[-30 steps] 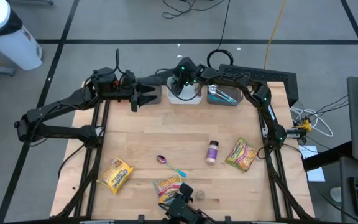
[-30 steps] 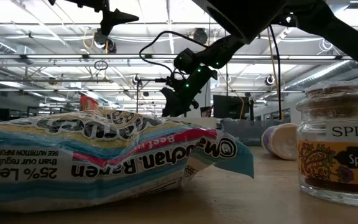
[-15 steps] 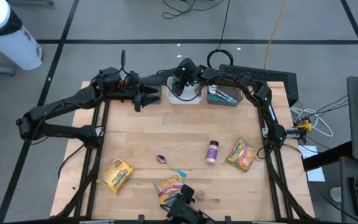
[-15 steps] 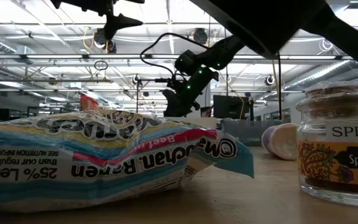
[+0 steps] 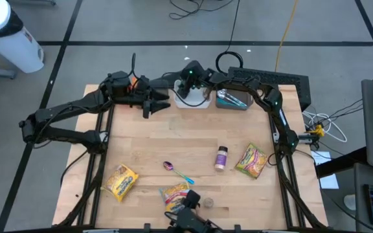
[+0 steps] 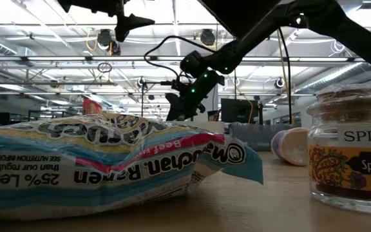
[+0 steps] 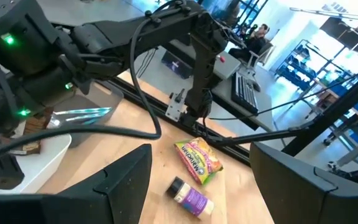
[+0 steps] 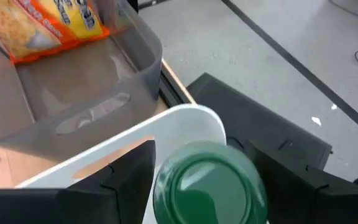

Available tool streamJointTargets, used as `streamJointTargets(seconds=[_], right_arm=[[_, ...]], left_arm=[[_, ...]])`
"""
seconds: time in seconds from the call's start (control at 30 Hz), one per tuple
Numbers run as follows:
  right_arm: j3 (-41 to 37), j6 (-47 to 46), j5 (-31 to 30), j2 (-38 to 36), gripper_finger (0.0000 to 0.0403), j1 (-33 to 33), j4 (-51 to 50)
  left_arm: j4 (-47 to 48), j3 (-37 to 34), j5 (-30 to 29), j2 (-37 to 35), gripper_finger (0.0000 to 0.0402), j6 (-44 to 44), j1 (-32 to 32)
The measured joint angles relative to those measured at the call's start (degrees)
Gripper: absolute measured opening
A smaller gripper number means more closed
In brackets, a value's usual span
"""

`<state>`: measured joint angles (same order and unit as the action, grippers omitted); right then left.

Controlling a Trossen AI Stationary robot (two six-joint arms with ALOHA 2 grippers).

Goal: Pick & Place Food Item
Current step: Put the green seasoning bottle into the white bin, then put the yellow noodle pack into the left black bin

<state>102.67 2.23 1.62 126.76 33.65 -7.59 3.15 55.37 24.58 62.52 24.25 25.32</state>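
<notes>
Along the table's far edge in the high view, the right gripper hangs over the white tray, with the left gripper just beside that tray, fingers spread and holding nothing. A grey bin with cutlery sits next along the edge. Toward the near edge lie a yellow noodle packet, a spoon, a ramen packet, a spice bottle on its side and a green-yellow snack bag.

Low view: the ramen packet and a spice jar fill the foreground; the right gripper hangs far behind.

Left wrist view: spread fingers frame the snack bag and spice bottle.

Right wrist view: a green-lidded jar sits between the right fingers above the white tray; whether they grip it I cannot tell. Another grey bin holds a noodle packet.
</notes>
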Motion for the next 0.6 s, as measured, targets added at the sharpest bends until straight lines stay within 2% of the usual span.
streamJointTargets(seconds=[0.3,0.5,0.6], right_arm=[[0.6,0.21,-0.12,-1.08,0.0252,0.0,0.39],[0.82,1.95,-0.14,-7.14,0.0262,-0.01,-2.02],[0.84,2.92,-0.27,-10.49,0.026,-0.34,-2.23]], left_arm=[[-0.03,0.0,-0.02,0.0,0.0274,0.07,0.04],[-0.06,-0.01,0.2,-0.45,0.0274,-0.13,0.72],[-0.36,0.37,2.69,-1.01,0.0274,-0.59,2.1]])
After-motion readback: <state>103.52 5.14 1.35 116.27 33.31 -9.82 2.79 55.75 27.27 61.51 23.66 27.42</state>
